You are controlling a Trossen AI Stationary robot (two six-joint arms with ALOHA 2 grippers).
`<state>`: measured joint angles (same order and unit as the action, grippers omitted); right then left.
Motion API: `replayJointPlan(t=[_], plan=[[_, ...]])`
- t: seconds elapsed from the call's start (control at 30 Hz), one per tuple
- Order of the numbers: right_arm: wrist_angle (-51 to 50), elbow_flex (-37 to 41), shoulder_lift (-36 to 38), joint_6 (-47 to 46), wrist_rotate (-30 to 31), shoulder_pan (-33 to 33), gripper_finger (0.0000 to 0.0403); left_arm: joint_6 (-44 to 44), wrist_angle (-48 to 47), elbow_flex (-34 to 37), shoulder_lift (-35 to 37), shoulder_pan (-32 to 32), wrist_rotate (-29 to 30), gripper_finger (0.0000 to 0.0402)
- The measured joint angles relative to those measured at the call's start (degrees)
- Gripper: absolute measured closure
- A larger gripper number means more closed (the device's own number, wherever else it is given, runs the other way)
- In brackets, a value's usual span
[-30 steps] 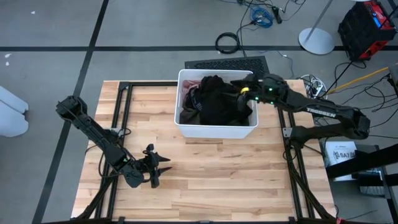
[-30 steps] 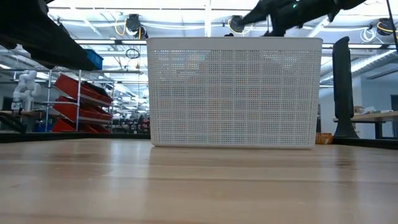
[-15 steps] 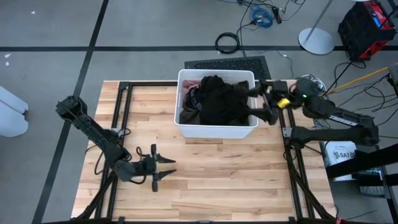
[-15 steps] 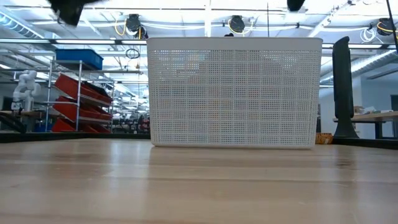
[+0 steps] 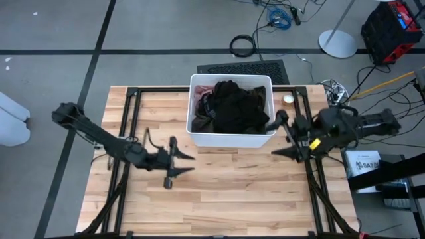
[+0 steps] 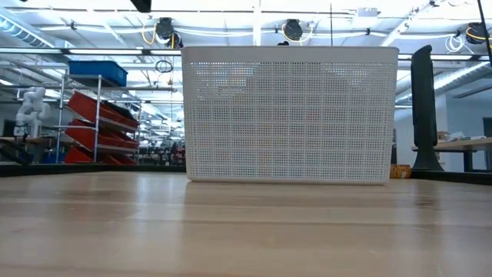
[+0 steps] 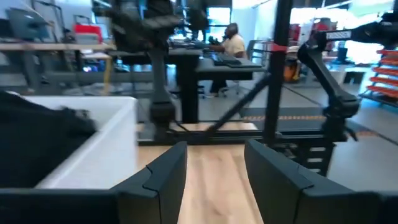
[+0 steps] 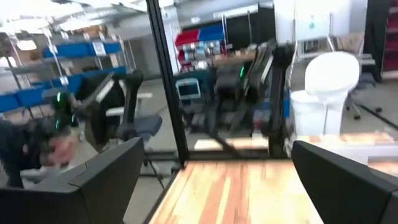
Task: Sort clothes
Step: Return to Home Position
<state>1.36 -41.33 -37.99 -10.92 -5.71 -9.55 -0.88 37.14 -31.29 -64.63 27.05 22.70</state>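
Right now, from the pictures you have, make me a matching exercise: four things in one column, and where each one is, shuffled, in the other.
Things:
1. white perforated plastic bin
2. black fabric garment
3. left gripper
4. right gripper

Places:
A. heaped inside the bin
B. open, over bare wood on the table's left half
C. far middle of the wooden table
D. open, just off the bin's right side

Pairs: 1-C, 2-A, 3-B, 4-D
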Motion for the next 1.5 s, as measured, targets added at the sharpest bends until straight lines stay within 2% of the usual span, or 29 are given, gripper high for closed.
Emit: replayJointPlan(t=[0.17,0.3,0.4,0.47,0.67,0.83,1.07,1.23,1.37,1.5], plan=[[0.7,6.4,4.4,0.4,9.0,-10.4,0.0007,-1.0,-14.3,0.0,13.9,-2.4,2.1,0.023],[1.9,13.1,8.5,-0.6,15.1,-15.2,0.0007,1.0,-29.0,0.0,24.0,-3.3,5.8,0.023],[7.4,19.3,11.3,-1.2,16.7,-16.7,0.0007,4.7,-39.1,0.0,29.7,-3.5,9.0,0.023],[11.8,23.7,12.7,-1.4,16.4,-16.9,0.0007,6.4,-42.6,0.1,32.0,-3.5,10.1,0.023],[21.8,35.1,14.8,-4.2,16.4,-16.5,0.0007,6.9,-42.2,6.1,36.9,-3.4,14.7,0.023],[26.4,39.9,15.0,-6.4,16.3,-15.3,0.0007,10.9,-38.0,14.0,40.6,-3.4,17.1,0.023],[27.2,40.6,15.0,-5.9,16.2,-10.1,0.0007,11.1,-25.1,24.0,43.2,-3.4,19.5,0.023],[25.4,40.6,15.0,-6.0,15.2,-5.2,0.0007,11.8,-19.0,28.5,43.4,-3.4,19.9,0.023],[24.5,40.6,15.0,-7.5,12.9,0.1,0.0007,14.0,-18.6,29.7,43.4,-4.2,20.3,0.023],[23.1,40.5,15.0,-6.7,11.0,4.9,0.0007,12.5,-18.3,29.7,43.6,-5.8,20.4,0.023]])
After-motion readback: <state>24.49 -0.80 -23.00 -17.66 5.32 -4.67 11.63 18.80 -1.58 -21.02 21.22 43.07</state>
